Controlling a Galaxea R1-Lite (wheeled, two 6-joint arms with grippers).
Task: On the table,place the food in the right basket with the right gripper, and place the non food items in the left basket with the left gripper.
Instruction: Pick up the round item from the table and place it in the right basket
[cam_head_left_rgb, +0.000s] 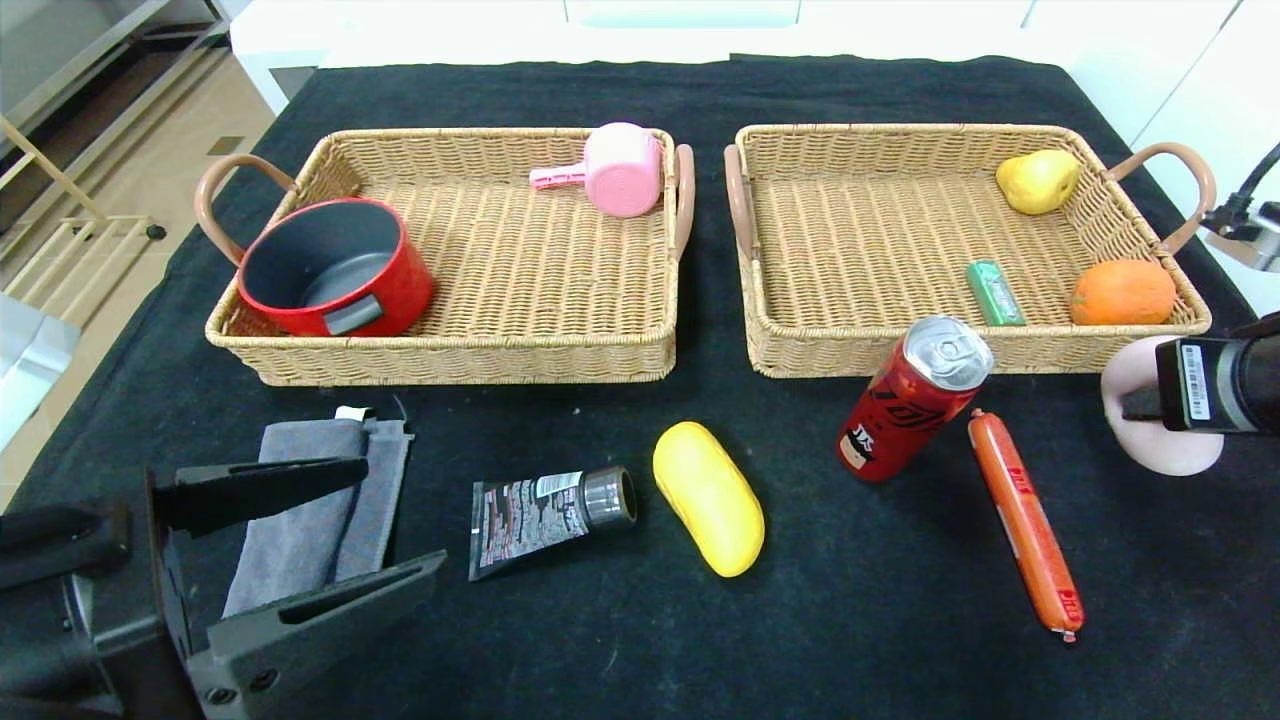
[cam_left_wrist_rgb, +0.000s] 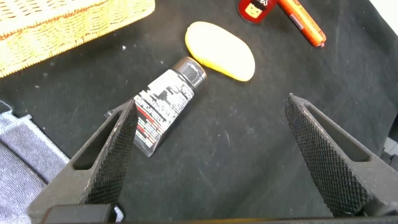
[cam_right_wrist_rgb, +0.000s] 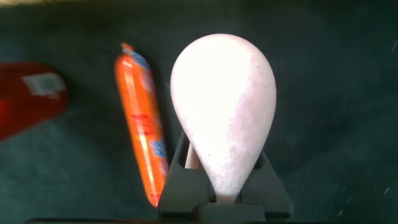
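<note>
My right gripper (cam_head_left_rgb: 1135, 403) is shut on a pale pink egg-shaped thing (cam_head_left_rgb: 1165, 445) at the table's right edge, in front of the right basket (cam_head_left_rgb: 850, 352). In the right wrist view the pink thing (cam_right_wrist_rgb: 224, 106) sits between the fingers of my right gripper (cam_right_wrist_rgb: 224, 152), beside an orange sausage (cam_right_wrist_rgb: 140, 124). My left gripper (cam_head_left_rgb: 405, 512) is open and empty at the front left, over a grey cloth (cam_head_left_rgb: 320, 510). In the left wrist view my left gripper (cam_left_wrist_rgb: 210, 106) is near a black-and-white tube (cam_left_wrist_rgb: 165, 99) and a yellow oblong thing (cam_left_wrist_rgb: 221, 51).
On the black table cover lie the tube (cam_head_left_rgb: 550, 510), the yellow thing (cam_head_left_rgb: 708, 497), a tilted red can (cam_head_left_rgb: 915, 400) and the sausage (cam_head_left_rgb: 1025, 520). The left basket (cam_head_left_rgb: 450, 355) holds a red pot (cam_head_left_rgb: 335, 265) and pink cup (cam_head_left_rgb: 622, 168). The right basket holds a pear (cam_head_left_rgb: 1038, 180), orange (cam_head_left_rgb: 1122, 292) and green pack (cam_head_left_rgb: 995, 292).
</note>
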